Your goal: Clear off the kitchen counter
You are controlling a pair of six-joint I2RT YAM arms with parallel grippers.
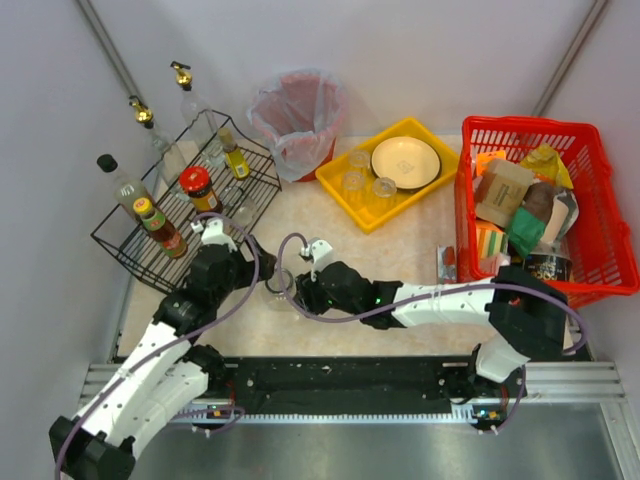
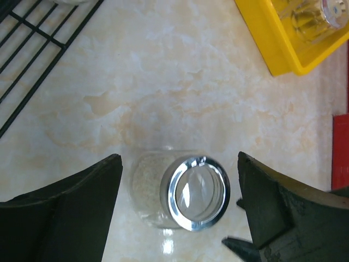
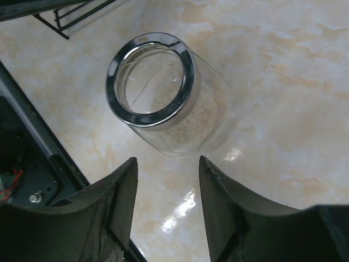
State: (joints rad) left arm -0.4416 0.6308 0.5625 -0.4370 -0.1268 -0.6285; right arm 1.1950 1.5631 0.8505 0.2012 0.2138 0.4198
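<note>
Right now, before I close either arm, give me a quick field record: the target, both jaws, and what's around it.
target: glass jar with a metal-rimmed lid, on the kitchen counter
contents: pale grainy layer low in the jar
left jaws: open, one on either side of the jar, not touching it
right jaws: open, jar just ahead of the tips, not between them
surroundings: wire rack to the left; yellow tray and red basket farther back and right

No text can be read: labels on the bottles [image 1: 165,232] in the wire rack [image 1: 110,250] and on the packets [image 1: 503,190] in the red basket [image 1: 605,230] are rendered too small.
</note>
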